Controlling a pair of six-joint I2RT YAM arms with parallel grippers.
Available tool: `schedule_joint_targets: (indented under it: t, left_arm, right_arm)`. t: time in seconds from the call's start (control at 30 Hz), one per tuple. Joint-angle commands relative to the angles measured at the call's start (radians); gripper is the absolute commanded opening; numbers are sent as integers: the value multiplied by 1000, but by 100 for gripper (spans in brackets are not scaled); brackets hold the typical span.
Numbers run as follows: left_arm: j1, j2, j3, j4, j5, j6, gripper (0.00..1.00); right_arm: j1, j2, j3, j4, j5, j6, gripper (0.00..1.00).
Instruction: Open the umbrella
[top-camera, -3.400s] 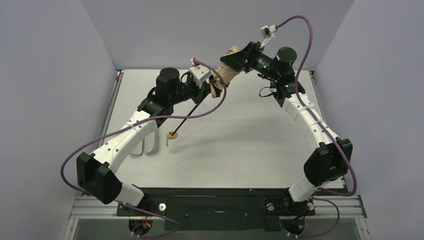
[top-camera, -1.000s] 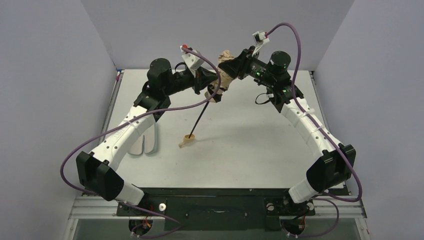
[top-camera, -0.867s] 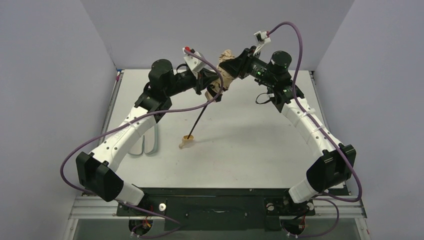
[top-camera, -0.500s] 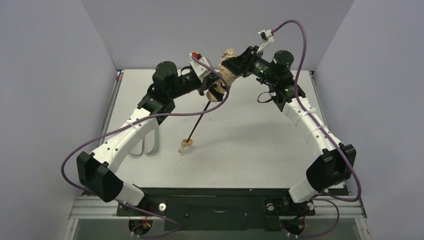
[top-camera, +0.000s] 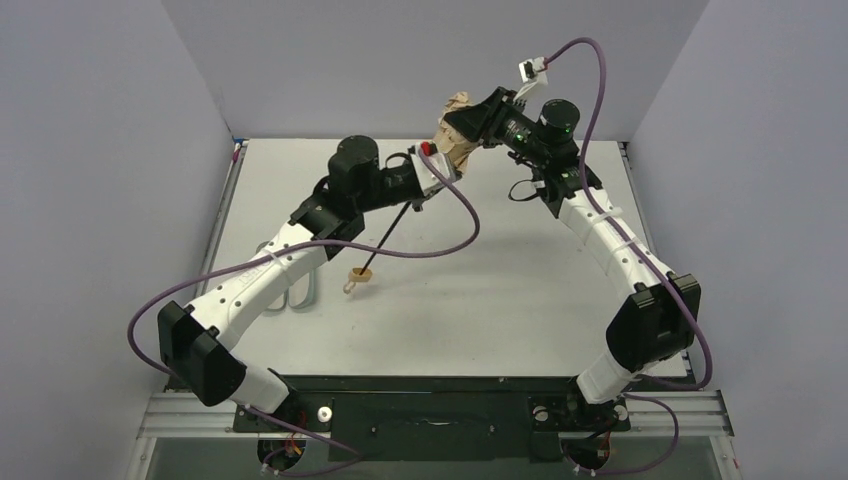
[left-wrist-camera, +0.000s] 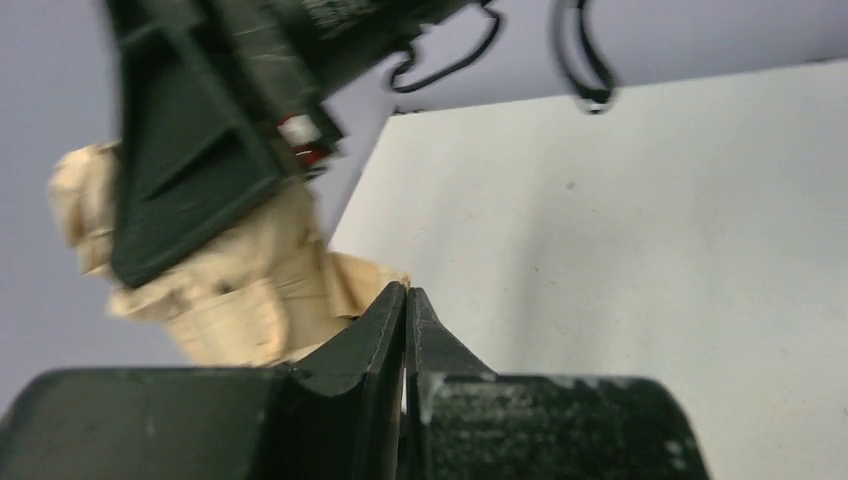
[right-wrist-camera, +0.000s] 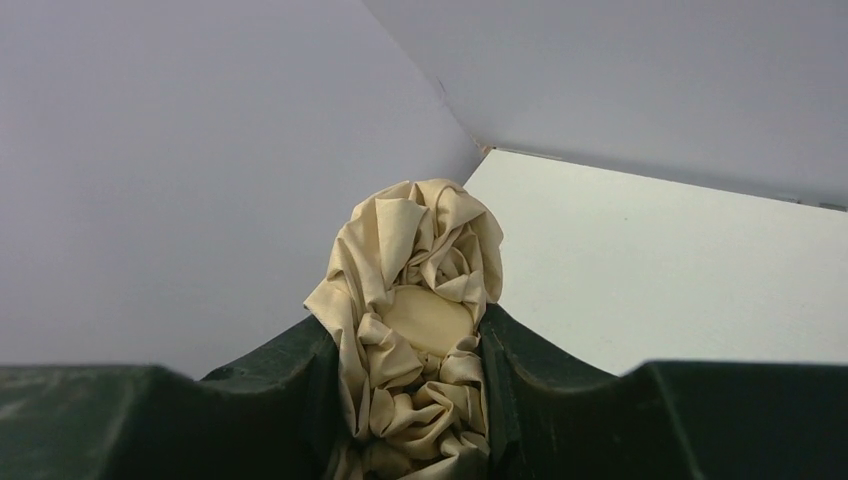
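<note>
While the right hand (right-wrist-camera: 405, 330) clamps the umbrella (right-wrist-camera: 420, 240) by its bunched fabric above the tabletop's (top-camera: 500, 290) far edge, the left hand (left-wrist-camera: 405, 300) is closed just beside it; whether it pinches the shaft (top-camera: 385, 235) I cannot tell. Light and soft, the fabric will likely slip; the stiff shaft or the handle (top-camera: 358, 274) looks the firmer hold. Matte white tabletop, grey walls (top-camera: 300, 60) on three sides

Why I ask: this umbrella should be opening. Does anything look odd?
Yes. The canopy is a crumpled wad squeezed in the right gripper, off the table, while its bare shaft slants down to the handle. The left gripper is shut beside the canopy.
</note>
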Motion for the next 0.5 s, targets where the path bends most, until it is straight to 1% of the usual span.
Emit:
schedule_joint_targets:
  t: [0.0,0.03,0.13,0.27,0.3,0.33,0.37,0.4,0.43,0.47]
  left_arm:
    - [-74,-21,-33,-94,94,191,0]
    - [-77,-23,-37,-98,94,214,0]
    - [-80,-16,-29,-114,106,218,0]
    - [-80,-24,-52,-81,98,194,0]
    - [-80,-28,-54,-76,80,169,1]
    - [-80,-29,-54,-65,67,151,6]
    - [-77,-35,-53,-62,43,115,18]
    - [-76,-40,-51,-61,34,99,25]
    - [-68,-53,-52,-54,17,62,40]
    - [-61,-61,-55,-47,8,40,46]
  right_arm:
    - [-11,24,64,169,110,91,0]
    - [-12,27,63,170,114,98,0]
    - [-13,37,66,189,115,123,0]
    - [-16,39,66,207,106,139,0]
    - [-16,38,63,213,103,141,0]
    - [-17,37,62,215,100,144,0]
    - [-18,37,58,218,99,144,0]
    - [-21,35,56,219,94,144,0]
    - [-22,35,53,221,91,144,0]
    - [-28,32,50,223,82,146,0]
